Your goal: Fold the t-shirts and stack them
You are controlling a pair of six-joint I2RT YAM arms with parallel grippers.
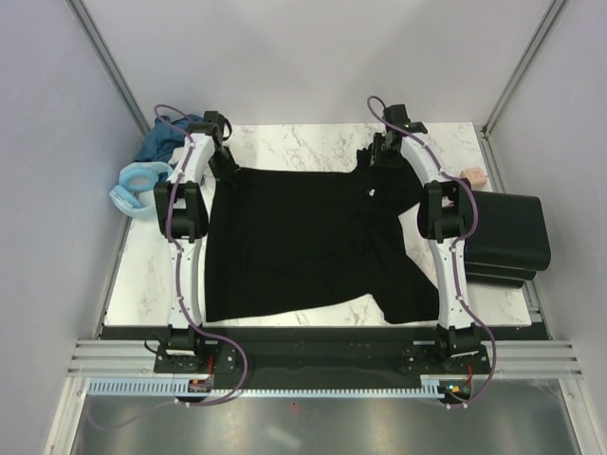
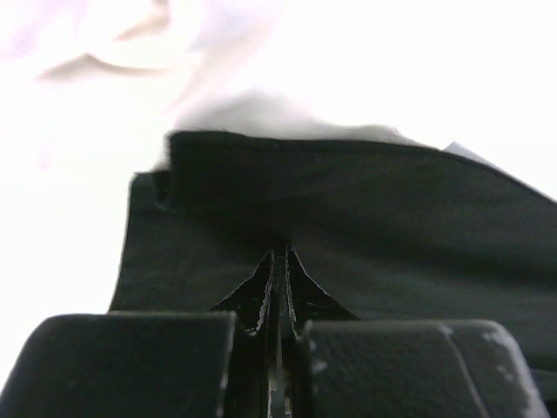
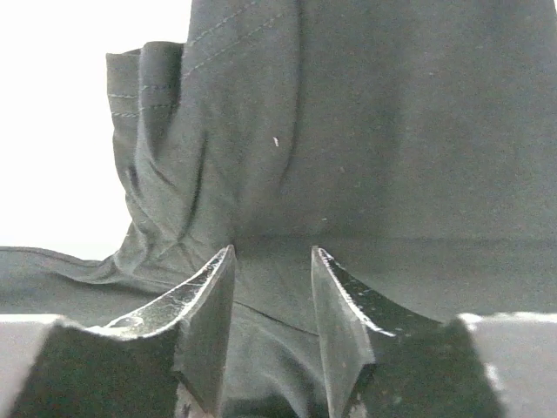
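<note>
Black t-shirt (image 1: 303,242) spread flat mid-table, not folded yet. Left gripper (image 2: 278,259) pinched tight on far-left edge. Right gripper (image 3: 272,261) narrowly parted over cloth, not clamped. Folded black stack (image 1: 507,237) done, right side. Teal and light-blue shirts (image 1: 159,142) heaped far left, waiting.

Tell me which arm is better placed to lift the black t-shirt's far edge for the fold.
Left, probably: the left gripper is shut on the far edge of the black t-shirt and could lift at once; the right gripper stands open over the cloth and must close first.
</note>
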